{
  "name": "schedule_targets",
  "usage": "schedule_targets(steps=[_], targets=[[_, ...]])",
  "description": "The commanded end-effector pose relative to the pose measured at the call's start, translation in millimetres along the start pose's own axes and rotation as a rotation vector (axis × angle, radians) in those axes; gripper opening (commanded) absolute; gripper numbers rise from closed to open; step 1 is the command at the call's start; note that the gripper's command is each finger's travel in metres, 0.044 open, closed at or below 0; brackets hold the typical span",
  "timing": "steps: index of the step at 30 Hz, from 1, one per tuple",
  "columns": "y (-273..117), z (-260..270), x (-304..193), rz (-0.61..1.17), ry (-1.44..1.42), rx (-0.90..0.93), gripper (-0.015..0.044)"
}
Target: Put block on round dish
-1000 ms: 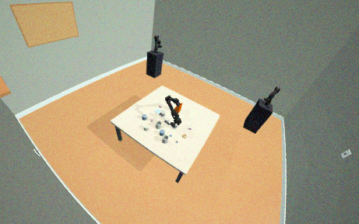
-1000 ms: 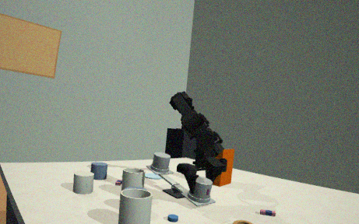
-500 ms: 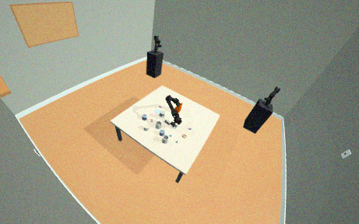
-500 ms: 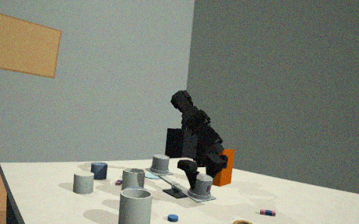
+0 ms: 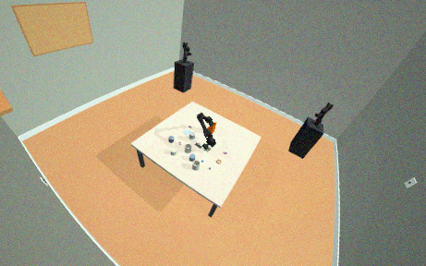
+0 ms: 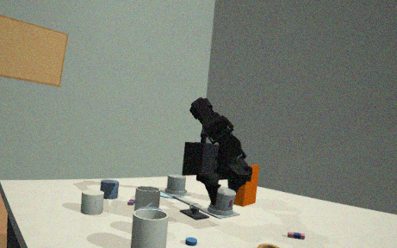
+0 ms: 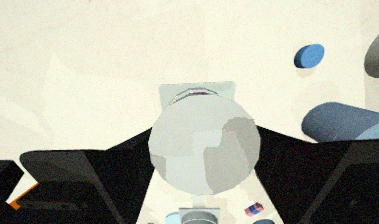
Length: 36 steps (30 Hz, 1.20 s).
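Note:
The near grey cup (image 6: 226, 200) (image 7: 202, 145) stands upside down on the near plate of the balance (image 6: 232, 213) (image 7: 224, 90). My gripper (image 6: 225, 196) (image 7: 199, 124) is shut on this cup, with one finger on each side. The cup is still at its plate, and no gap shows beneath it. The other grey cup (image 6: 176, 183) (image 5: 191, 136) (image 7: 199, 221) stands on the balance's far plate, apart from my fingers. The pale blue round dish (image 5: 187, 132) (image 6: 165, 195) (image 7: 173, 218) lies near the far cup. The block is in view.
Several grey and blue cups, including a tall grey one (image 6: 150, 230) (image 5: 196, 165) and a dark blue one (image 6: 109, 189) (image 5: 171, 139), stand to one side of the balance. A blue disc (image 6: 191, 241) (image 7: 309, 55) lies beyond the near end. An orange block (image 6: 248, 189) stands behind the arm.

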<state>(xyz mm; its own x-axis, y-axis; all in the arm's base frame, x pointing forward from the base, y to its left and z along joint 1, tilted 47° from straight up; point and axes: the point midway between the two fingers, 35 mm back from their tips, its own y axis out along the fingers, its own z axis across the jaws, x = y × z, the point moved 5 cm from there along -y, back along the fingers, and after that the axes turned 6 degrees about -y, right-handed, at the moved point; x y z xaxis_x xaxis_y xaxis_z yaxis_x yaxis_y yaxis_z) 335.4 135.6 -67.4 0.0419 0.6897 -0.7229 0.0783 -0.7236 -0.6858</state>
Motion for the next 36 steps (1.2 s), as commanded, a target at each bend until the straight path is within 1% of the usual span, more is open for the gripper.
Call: schedule_targets(steps=[1,36], targets=[[-7.6,-2.7,2.3,-0.014,0.010,-0.006,0.0000],[-52.3,-3.0,2.6,-0.016,0.009,-0.005,0.0000]])
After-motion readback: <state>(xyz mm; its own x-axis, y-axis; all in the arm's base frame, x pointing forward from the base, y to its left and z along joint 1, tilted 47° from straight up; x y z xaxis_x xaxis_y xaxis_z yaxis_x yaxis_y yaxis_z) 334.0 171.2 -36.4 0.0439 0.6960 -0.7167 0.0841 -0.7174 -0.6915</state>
